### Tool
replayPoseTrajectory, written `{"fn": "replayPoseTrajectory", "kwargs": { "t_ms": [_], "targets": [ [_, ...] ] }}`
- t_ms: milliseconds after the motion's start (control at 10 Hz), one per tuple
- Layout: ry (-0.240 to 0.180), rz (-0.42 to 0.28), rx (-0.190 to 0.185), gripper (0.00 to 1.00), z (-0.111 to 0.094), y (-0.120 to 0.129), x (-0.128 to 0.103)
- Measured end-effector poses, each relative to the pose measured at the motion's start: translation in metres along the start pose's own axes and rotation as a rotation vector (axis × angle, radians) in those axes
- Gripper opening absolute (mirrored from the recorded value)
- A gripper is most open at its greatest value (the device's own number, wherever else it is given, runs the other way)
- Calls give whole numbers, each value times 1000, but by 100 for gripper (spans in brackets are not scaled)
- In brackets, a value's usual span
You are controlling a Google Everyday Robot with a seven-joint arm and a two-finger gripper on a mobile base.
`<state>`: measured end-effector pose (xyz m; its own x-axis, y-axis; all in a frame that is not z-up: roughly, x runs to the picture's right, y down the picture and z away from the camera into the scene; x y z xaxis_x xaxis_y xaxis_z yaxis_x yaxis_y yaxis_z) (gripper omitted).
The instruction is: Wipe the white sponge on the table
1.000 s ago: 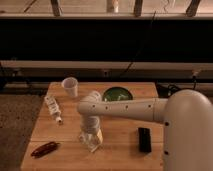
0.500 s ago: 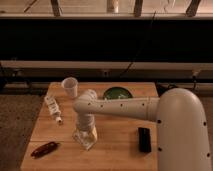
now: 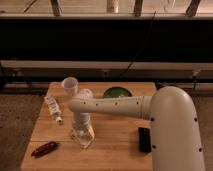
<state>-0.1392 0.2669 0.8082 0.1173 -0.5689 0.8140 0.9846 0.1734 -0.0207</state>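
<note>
My gripper hangs from the white arm and points down at the front left part of the wooden table. A pale whitish block, the white sponge, sits right under the gripper's tip and against the tabletop. The gripper covers most of the sponge, so its outline is hard to separate from the gripper.
A white cup stands at the back left, and a white bottle lies on its side at the left. A green bowl sits at the back behind the arm. A red object lies front left, a black object front right.
The gripper, with the pale block under it, has slid to the left across the tabletop. The other objects have not moved.
</note>
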Motion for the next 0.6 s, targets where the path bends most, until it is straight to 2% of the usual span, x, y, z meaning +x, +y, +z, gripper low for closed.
{"fn": "replayPoseTrajectory", "kwargs": {
  "t_ms": [200, 300, 600],
  "targets": [
    [13, -29, -11, 0, -1, -6, 9],
    [26, -57, -14, 0, -3, -17, 22],
    [26, -57, -10, 0, -4, -18, 21]
  ]
}}
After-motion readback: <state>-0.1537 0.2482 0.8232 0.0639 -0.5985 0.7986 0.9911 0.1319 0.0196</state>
